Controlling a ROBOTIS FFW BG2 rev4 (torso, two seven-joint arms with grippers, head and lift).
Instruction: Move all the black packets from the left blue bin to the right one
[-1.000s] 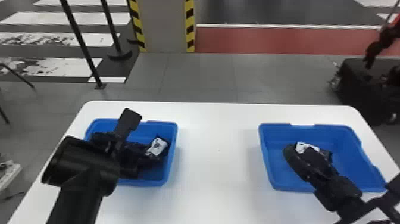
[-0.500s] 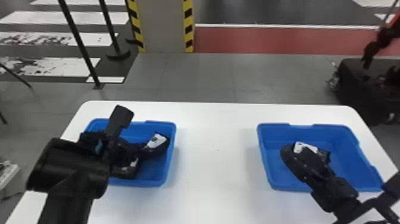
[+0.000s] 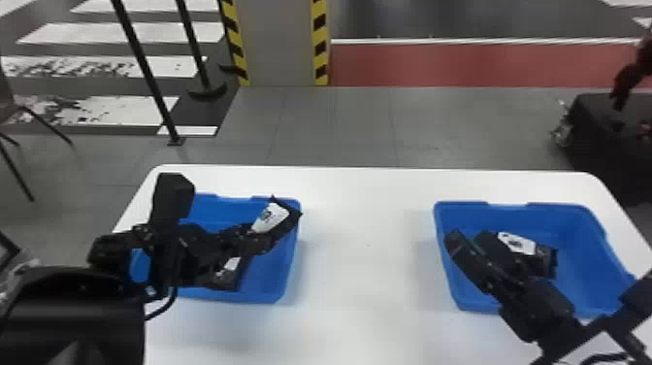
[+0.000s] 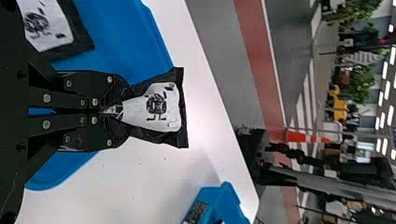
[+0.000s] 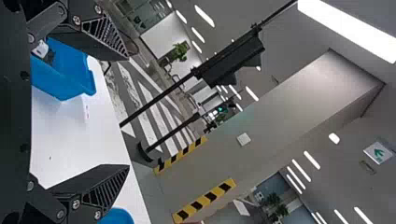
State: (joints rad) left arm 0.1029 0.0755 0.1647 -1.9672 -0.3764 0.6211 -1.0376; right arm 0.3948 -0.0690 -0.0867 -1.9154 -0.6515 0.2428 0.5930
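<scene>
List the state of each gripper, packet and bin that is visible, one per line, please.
Held packet: pinched at one end
Left gripper: jaws shut on held packet
Right gripper: jaws open, empty
Left bin: uncovered, not empty
Second packet: lying in left bin
Right bin: uncovered, not empty
Third packet: lying in right bin

On the white desk point(image 3: 361, 301) sit the left bin point(image 3: 274, 279) and the right bin point(image 3: 582, 257), both blue, upright and well apart.

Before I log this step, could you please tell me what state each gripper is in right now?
Left gripper: closed, holding a black packet.
Right gripper: open, holding nothing.
</scene>
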